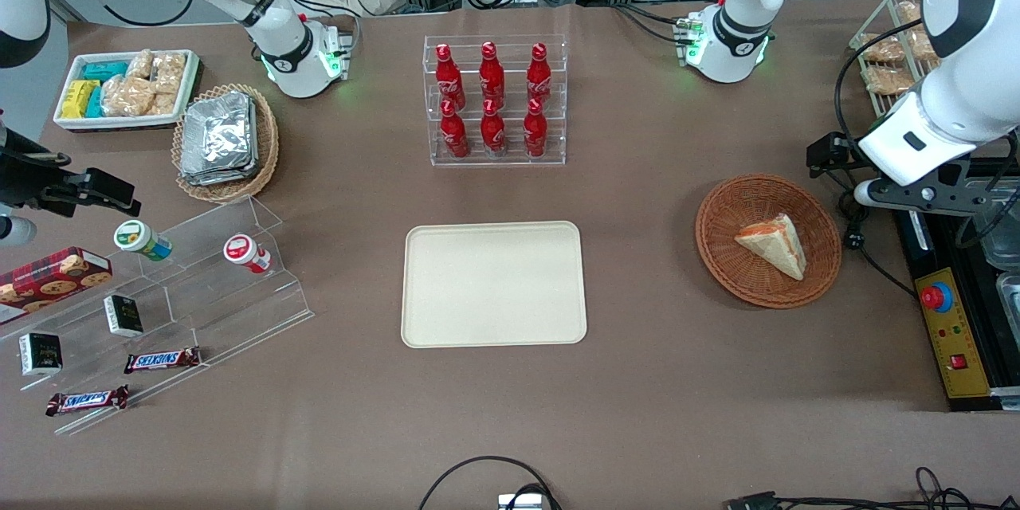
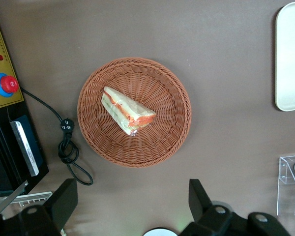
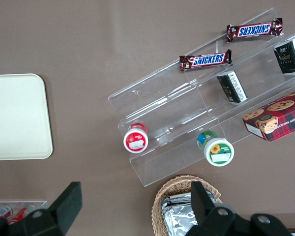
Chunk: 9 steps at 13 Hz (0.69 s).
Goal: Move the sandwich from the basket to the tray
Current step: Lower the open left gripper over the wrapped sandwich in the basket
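The sandwich, a pale bread wedge with red-orange and green filling, lies flat in the reddish-brown wicker basket. The cream tray rests on the table's middle, toward the parked arm's end from the basket, with nothing on it. My gripper hangs high above the table beside the basket's rim, slightly farther from the front camera than the sandwich. Its fingers are spread wide open with only brown table between them.
A black cable and a yellow control box with a red button lie beside the basket. A clear rack of red bottles stands farther back than the tray. An acrylic stepped shelf, a foil-pack basket and a white snack bin sit toward the parked arm's end.
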Motion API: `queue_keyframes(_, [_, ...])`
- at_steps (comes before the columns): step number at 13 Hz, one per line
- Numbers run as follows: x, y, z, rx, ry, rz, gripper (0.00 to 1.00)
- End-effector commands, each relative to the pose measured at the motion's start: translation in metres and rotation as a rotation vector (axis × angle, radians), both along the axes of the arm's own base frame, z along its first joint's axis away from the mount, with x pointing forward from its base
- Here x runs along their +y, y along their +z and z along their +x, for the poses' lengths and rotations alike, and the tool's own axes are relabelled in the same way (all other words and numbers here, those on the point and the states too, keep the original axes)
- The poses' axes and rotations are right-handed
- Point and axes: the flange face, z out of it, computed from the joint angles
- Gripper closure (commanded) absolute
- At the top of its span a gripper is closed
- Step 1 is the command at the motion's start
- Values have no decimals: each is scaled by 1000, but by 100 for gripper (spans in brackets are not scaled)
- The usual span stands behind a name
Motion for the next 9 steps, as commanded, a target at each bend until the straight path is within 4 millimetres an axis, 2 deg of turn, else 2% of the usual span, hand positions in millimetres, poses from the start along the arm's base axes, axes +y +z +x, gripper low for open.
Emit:
queue_keyframes(1, [6, -1, 10, 24, -6, -1, 0])
queue_keyframes(3, [7, -5, 28, 23, -6, -1, 0])
queue_keyframes(4, [8, -15, 33, 54, 17, 20, 0])
queue_keyframes(7, [10, -40, 30, 41, 473, 95, 0])
queue_keyframes(8, [30, -56, 31, 40, 578, 103, 0])
queue_keyframes(9, [39, -76, 29, 12, 610, 88, 0])
